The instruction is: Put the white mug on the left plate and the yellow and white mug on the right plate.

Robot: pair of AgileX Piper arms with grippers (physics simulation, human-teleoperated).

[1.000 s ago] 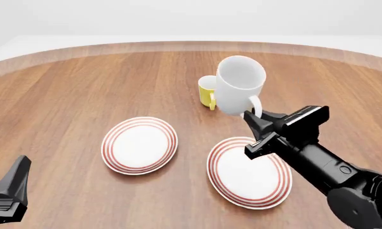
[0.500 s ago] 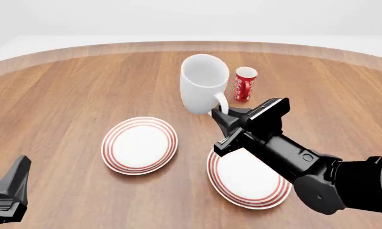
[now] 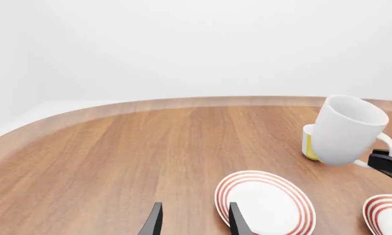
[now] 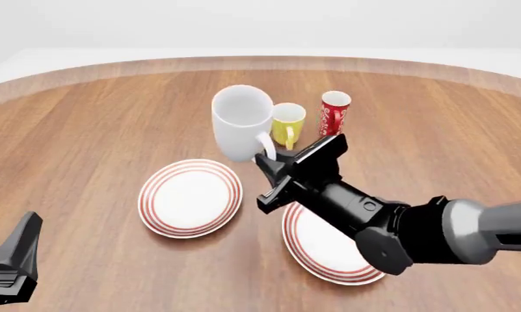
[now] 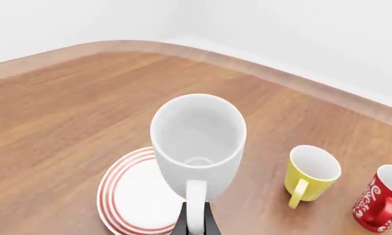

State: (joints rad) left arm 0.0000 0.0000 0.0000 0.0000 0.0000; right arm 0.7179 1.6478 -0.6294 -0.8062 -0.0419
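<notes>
The white mug (image 4: pixel 240 130) hangs in the air above the table, tilted, with my right gripper (image 4: pixel 267 159) shut on its handle. It is above the far right edge of the left plate (image 4: pixel 190 197); the right wrist view shows the white mug (image 5: pixel 197 138) over that left plate (image 5: pixel 131 196), handle pinched by the right gripper (image 5: pixel 196 221). The yellow and white mug (image 4: pixel 287 123) stands upright on the table behind. The right plate (image 4: pixel 322 248) lies partly under my right arm. My left gripper (image 3: pixel 194 221) stands open low at the near left, holding nothing.
A red cup (image 4: pixel 333 113) with white pattern stands to the right of the yellow and white mug, also visible as the red cup (image 5: pixel 380 205) in the right wrist view. The wooden table (image 4: pixel 86 130) curves away at the back.
My right arm has carried the white mug leftward, from beside the right plate to the left plate's edge, uncovering the red cup and then the yellow mug. The left arm has not moved.
</notes>
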